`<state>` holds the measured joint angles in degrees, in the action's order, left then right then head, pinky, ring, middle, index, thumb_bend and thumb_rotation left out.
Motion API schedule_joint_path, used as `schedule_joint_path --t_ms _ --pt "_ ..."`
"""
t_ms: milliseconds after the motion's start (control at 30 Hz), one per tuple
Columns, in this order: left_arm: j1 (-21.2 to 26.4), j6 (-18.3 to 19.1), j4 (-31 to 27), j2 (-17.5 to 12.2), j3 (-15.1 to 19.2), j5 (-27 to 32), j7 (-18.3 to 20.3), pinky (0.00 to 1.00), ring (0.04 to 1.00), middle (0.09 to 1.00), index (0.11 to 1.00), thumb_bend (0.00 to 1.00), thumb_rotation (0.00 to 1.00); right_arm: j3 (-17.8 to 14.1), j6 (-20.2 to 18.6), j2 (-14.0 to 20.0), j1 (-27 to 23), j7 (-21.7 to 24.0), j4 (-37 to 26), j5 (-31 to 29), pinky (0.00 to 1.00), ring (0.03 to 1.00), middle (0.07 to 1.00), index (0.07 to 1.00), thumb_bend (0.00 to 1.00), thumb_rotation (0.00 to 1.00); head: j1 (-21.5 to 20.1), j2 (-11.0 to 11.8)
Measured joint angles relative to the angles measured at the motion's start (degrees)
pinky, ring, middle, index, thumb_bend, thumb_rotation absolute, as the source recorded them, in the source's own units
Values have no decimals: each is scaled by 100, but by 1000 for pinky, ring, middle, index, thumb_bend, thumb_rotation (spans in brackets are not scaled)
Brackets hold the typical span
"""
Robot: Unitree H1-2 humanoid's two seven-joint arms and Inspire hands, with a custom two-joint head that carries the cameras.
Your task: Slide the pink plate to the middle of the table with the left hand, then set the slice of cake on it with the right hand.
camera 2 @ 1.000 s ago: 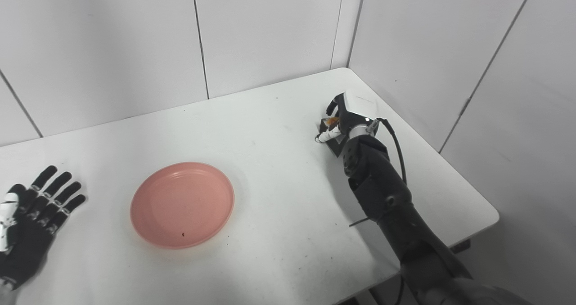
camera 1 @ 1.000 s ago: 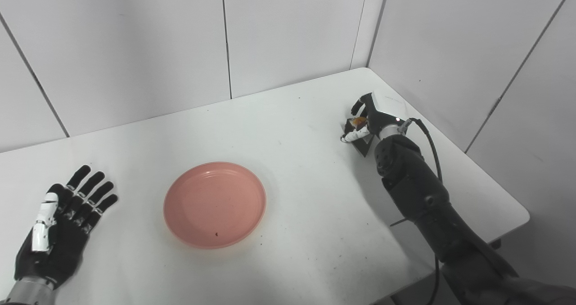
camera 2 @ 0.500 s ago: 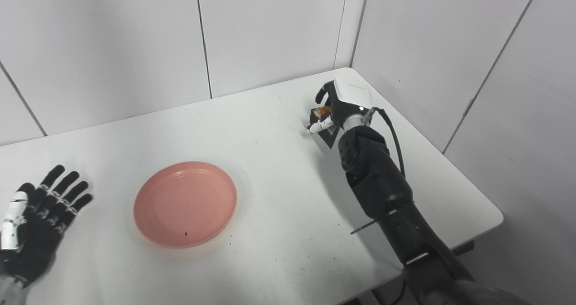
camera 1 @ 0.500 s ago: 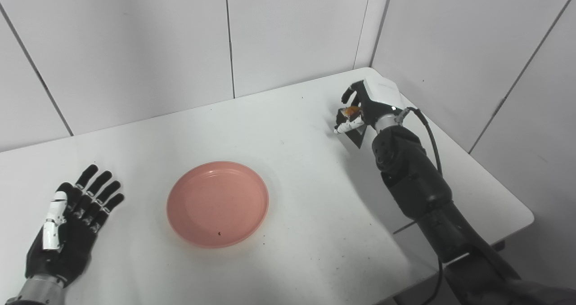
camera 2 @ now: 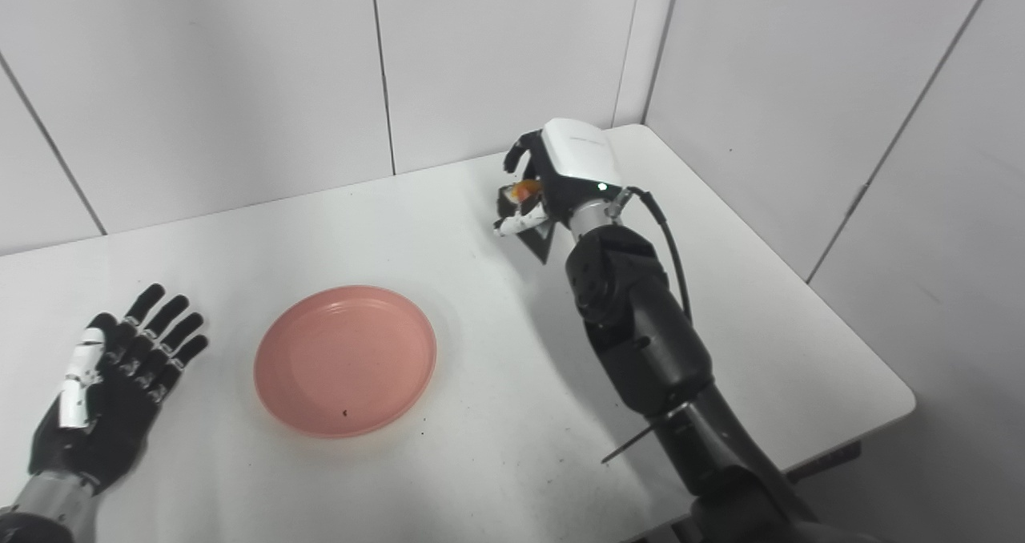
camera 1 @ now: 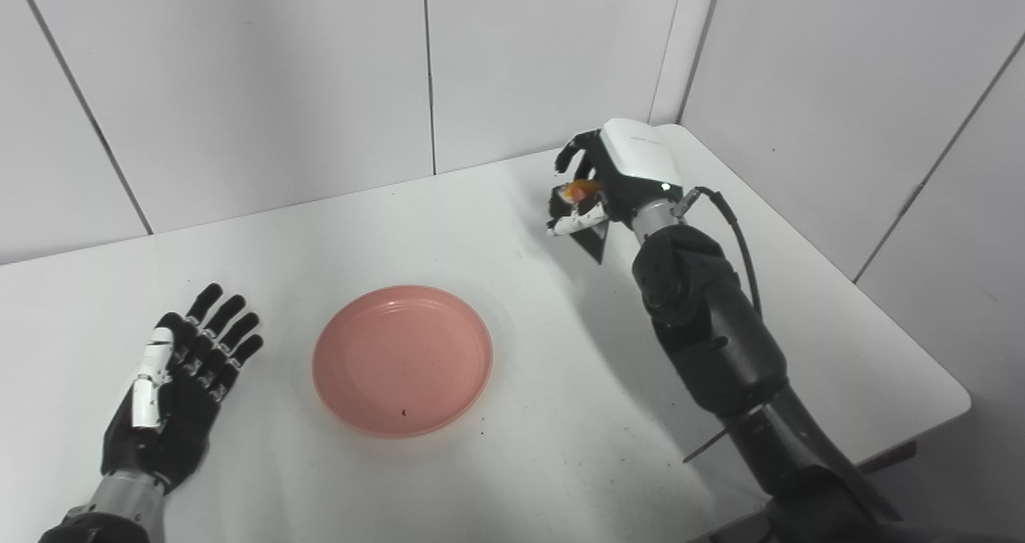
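Note:
The pink plate (camera 1: 402, 358) lies flat near the middle of the white table (camera 1: 512, 447), empty. My right hand (camera 1: 610, 183) is shut on the slice of cake (camera 1: 588, 224), a dark wedge with an orange top, and holds it in the air above the table's far right part, well right of and beyond the plate. My left hand (camera 1: 174, 386) lies open and flat on the table to the left of the plate, holding nothing. The same scene shows in the right eye view, with the plate (camera 2: 345, 359) and the right hand (camera 2: 556, 176).
White wall panels close the table at the back and on the right, meeting in a corner behind my right hand. The table's right edge (camera 1: 905, 319) and front right corner are near my right forearm (camera 1: 705, 327).
My right hand has lifted the cake off the table and carried it left and up. The camera has shifted, so the whole scene sits further right. My left hand has stayed flat.

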<state>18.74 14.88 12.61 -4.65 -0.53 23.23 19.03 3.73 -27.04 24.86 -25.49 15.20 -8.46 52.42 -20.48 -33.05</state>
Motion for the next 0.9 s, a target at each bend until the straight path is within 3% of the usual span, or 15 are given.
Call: schedule_joint_path --t_ms 367,633,900 --pt "-75 207 -269 315 -81 -128 -376 957 942 948 952 365 1000 476 5 -331 -194 247 -301 67 264 352 418 540 517 0 483 -62" --pt "-83 263 -369 525 -199 -357 -646 942 937 943 945 356 1000 795 36 -552 -330 374 -379 0 260 346 421 542 517 0 1124 -184" --pt "-57 317 -389 601 -311 -593 -779 924 925 932 937 357 1000 1048 38 -790 -392 571 -381 -160 267 356 420 542 517 0 1389 -237"
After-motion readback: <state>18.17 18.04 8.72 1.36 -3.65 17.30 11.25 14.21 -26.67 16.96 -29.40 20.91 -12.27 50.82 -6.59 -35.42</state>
